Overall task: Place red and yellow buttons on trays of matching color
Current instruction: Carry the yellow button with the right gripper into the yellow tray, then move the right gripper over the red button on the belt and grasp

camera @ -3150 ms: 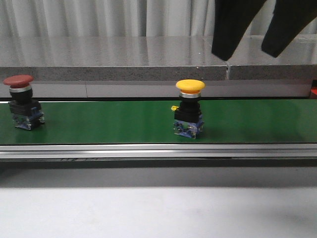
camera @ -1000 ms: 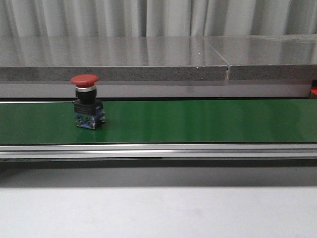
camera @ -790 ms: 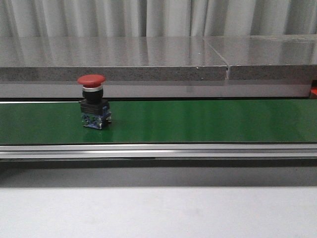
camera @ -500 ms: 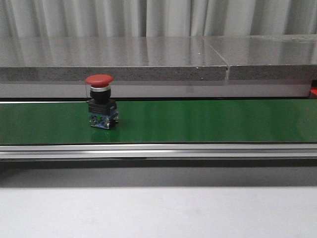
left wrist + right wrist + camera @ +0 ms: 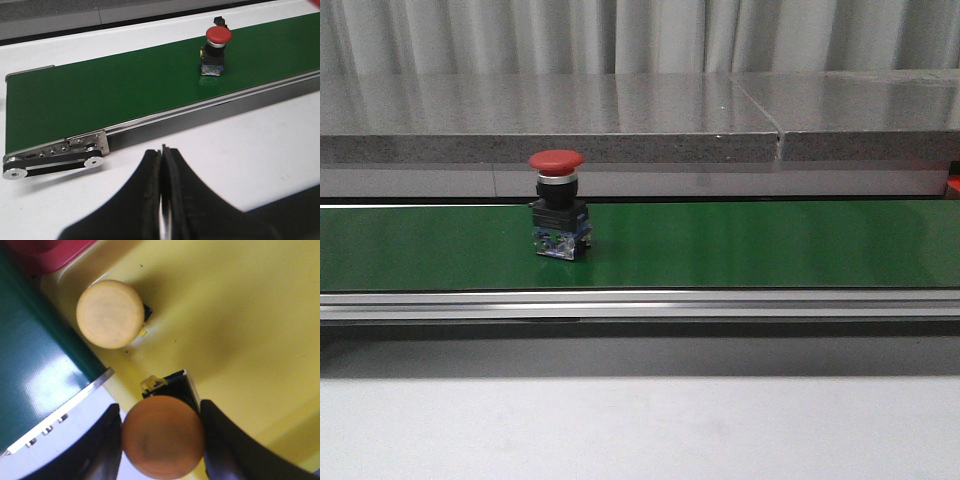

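2 pincers: right pincer (image 5: 161,432) grips yellow button (image 5: 162,441) above yellow tray (image 5: 240,315); left pincer (image 5: 162,200) clenched, empty.

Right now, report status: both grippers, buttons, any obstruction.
Left gripper shut, empty, short of conveyor belt. Right gripper shut on yellow button over yellow tray; second yellow button there. Red button upright on belt, unobstructed.

red tray (image 5: 45,252) cropped at frame corner, held yellow button's (image 5: 162,435) body partly hidden
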